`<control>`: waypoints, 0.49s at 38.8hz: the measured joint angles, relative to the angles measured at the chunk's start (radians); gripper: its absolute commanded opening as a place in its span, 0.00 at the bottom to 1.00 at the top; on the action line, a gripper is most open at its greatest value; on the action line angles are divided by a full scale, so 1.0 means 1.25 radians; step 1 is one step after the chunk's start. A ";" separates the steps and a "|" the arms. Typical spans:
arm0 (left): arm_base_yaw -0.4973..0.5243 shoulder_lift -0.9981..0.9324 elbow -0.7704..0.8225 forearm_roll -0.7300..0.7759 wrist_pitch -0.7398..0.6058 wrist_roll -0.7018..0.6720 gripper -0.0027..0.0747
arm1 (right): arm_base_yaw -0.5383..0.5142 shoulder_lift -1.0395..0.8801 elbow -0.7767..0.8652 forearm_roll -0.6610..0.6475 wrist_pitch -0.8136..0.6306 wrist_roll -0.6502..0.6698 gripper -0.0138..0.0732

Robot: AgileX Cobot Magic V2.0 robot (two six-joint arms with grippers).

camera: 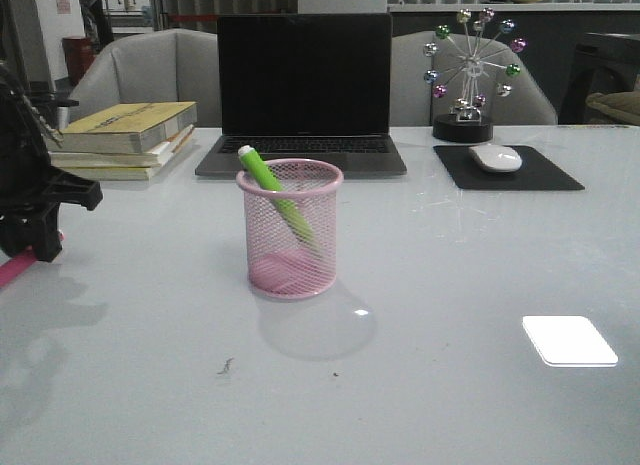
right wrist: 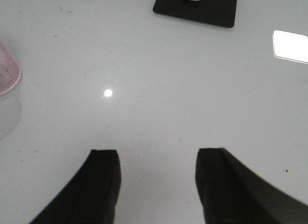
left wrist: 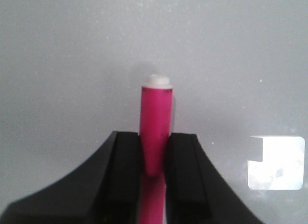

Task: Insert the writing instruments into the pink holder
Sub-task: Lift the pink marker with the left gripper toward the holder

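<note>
The pink holder (camera: 290, 235) stands upright in the middle of the table, and its base also shows in the right wrist view (right wrist: 6, 70). A lime green marker (camera: 268, 180) leans inside it, whitish end up and towards the left. My left gripper (left wrist: 155, 137) is shut on the magenta marker (left wrist: 156, 106), whose whitish end points away from the fingers, low over the bare table. In the front view the left arm (camera: 35, 200) is at the far left edge, well left of the holder, with a strip of the magenta marker (camera: 12, 272) below it. My right gripper (right wrist: 158, 154) is open over bare table and holds nothing.
An open laptop (camera: 305, 95) stands behind the holder. Stacked books (camera: 125, 135) lie at the back left. A white mouse (camera: 495, 158) rests on a black pad (camera: 545, 175) at the back right, near a ferris-wheel ornament (camera: 470, 75).
</note>
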 measured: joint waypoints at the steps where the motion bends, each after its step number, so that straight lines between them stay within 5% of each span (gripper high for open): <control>1: 0.000 -0.002 0.000 0.001 -0.005 0.000 0.16 | 0.000 0.000 0.000 0.000 0.000 0.000 0.70; 19: -0.028 -0.220 0.000 -0.042 -0.227 0.000 0.16 | 0.000 0.000 0.000 0.000 0.006 0.000 0.70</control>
